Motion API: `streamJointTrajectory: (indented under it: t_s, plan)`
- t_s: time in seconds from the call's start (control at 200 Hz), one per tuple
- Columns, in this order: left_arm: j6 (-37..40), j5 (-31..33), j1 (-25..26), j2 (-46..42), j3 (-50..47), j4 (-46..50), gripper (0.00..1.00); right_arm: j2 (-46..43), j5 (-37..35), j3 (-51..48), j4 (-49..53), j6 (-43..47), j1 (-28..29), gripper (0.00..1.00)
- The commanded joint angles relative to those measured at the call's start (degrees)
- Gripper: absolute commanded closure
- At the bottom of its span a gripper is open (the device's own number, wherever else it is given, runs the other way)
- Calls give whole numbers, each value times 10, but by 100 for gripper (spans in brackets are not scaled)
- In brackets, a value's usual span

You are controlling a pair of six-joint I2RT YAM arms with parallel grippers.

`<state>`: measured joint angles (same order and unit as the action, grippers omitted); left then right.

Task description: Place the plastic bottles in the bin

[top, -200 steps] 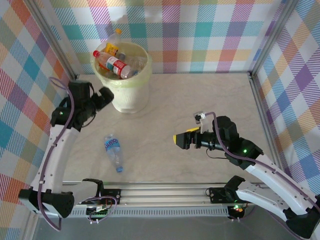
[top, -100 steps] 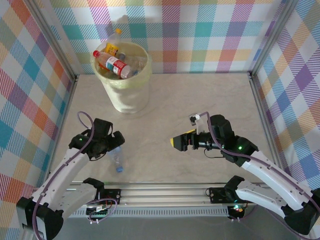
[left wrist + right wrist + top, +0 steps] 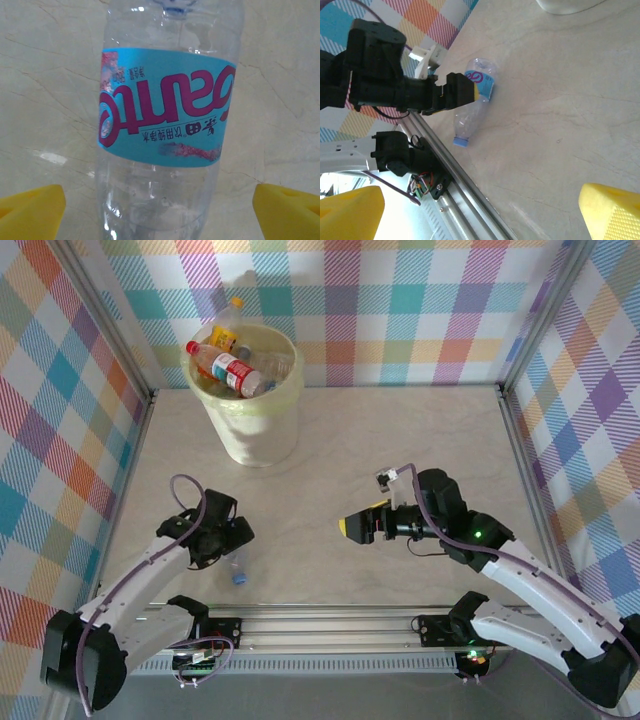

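A clear plastic bottle (image 3: 237, 568) with a cyan label (image 3: 165, 107) and a blue cap (image 3: 460, 142) lies on the table near the front left. My left gripper (image 3: 226, 540) is low over it and open. Its yellow fingertips (image 3: 31, 210) stand either side of the bottle's body (image 3: 150, 200), with a gap on each side. The pale-yellow bin (image 3: 262, 435) stands at the back left, with several bottles (image 3: 232, 368) piled in its mouth. At mid table my right gripper (image 3: 355, 526) hangs open and empty, facing the bottle (image 3: 482, 82).
An aluminium rail (image 3: 330, 620) runs along the table's front edge, close to the bottle's cap. Checked cloth walls (image 3: 420, 310) enclose the table on three sides. Bare tabletop (image 3: 400, 440) spreads right of the bin.
My left arm has swung from beside the bin down and forward onto the lying bottle, its fingers now astride it. The right gripper has drifted slightly left.
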<state>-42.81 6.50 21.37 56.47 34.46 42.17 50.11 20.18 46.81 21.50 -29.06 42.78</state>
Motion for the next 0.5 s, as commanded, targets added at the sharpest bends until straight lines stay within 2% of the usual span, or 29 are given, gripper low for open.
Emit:
streamJointTrajectory:
  t_s: [0.0,0.12,0.4,0.495]
  plan:
    - [13,-12,5,11,-15,-37,6,7,56,0,-16,20,3,0]
    - [15,-18,5,22,-30,-62,11,15,73,4,-11,23,3,0]
    - [23,2,4,50,-33,-75,16,9,61,10,5,30,3,0]
    - [26,7,4,65,-33,-80,20,10,59,9,5,30,3,0]
